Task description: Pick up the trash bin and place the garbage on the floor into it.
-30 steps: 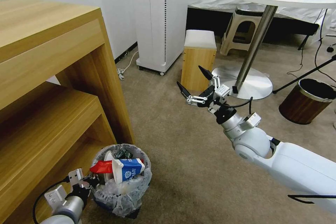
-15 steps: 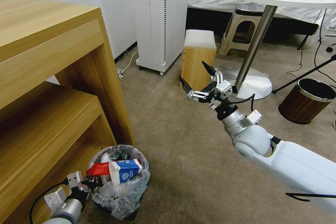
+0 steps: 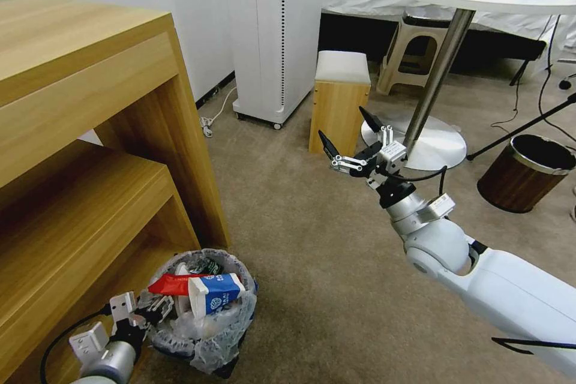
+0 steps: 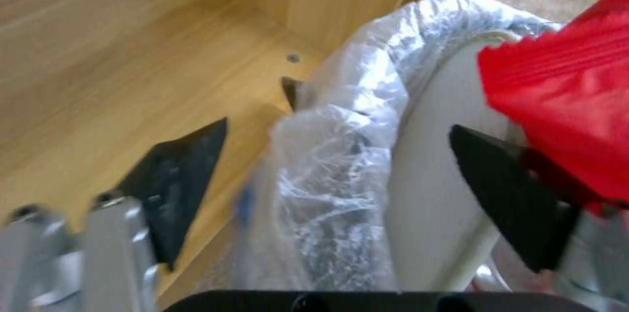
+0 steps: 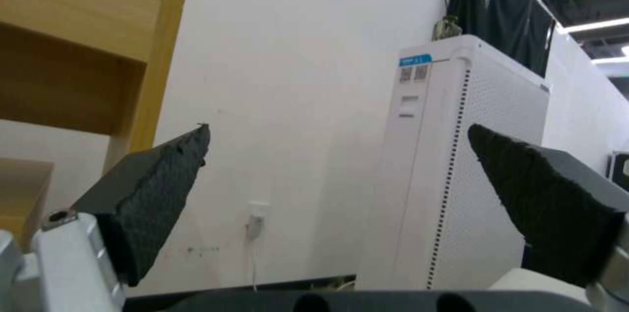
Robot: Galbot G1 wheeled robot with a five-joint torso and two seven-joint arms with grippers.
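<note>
Wooden shelf unit (image 3: 90, 150) is filling the left of the head view, its left and lower parts running out of frame. Left gripper (image 3: 157, 306) is sitting low at the left, at the near rim of the trash bin (image 3: 204, 336); the arm behind it is cut off at the lower edge. From the head the fingers are hard to make out against the liner. The left wrist view is giving more: the fingers (image 4: 177, 179) are standing spread, one outside the bagged rim (image 4: 334, 155) toward the shelf, the other inside the bin against a white item (image 4: 439, 164) and below a red wrapper (image 4: 563, 105). They are straddling the rim without closing on it.

The bin is resting on the beige floor (image 3: 336, 276), just beside the shelf's upright panel. Its black body is mostly hidden under the crinkled translucent bag. It is holding garbage: the red wrapper (image 3: 171, 284), a blue-white carton (image 3: 217, 293) lying across the top, something dark with green behind, too small to identify.

Right gripper (image 3: 350, 139) is hanging in the air right of centre, well apart from the bin, jaws wide apart and holding nothing. Its wrist view is looking past both fingers (image 5: 157, 184) at a white wall and a tall white appliance (image 5: 459, 164). At far right, a brown wood-grain bin (image 3: 527, 173) is standing, partly cropped.
</note>
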